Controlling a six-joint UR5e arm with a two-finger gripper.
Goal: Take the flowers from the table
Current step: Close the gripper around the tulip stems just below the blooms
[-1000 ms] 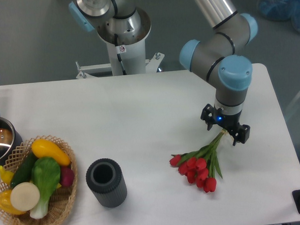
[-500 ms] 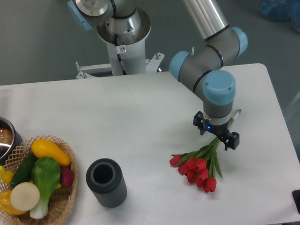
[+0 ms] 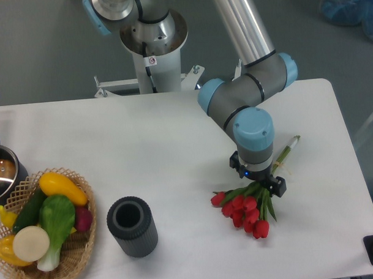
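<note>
The flowers [image 3: 244,211], a bunch of red tulips with green stems, lie on the white table [image 3: 143,141] at the right front. The blooms point to the front left and the stem ends [image 3: 292,143] reach to the back right. My gripper [image 3: 258,180] points straight down over the stems, just behind the blooms. Its fingers stand apart on either side of the stems, so it is open and holds nothing. The wrist hides the middle of the stems.
A dark grey ribbed cylinder [image 3: 132,227] stands upright at the front centre-left. A wicker basket [image 3: 82,248] with green and yellow vegetables sits at the front left. A pot [image 3: 0,176] is at the left edge. The robot base [image 3: 153,49] stands behind the table.
My gripper has moved left and forward along the stems, from their far end to just behind the blooms. The flowers have not moved.
</note>
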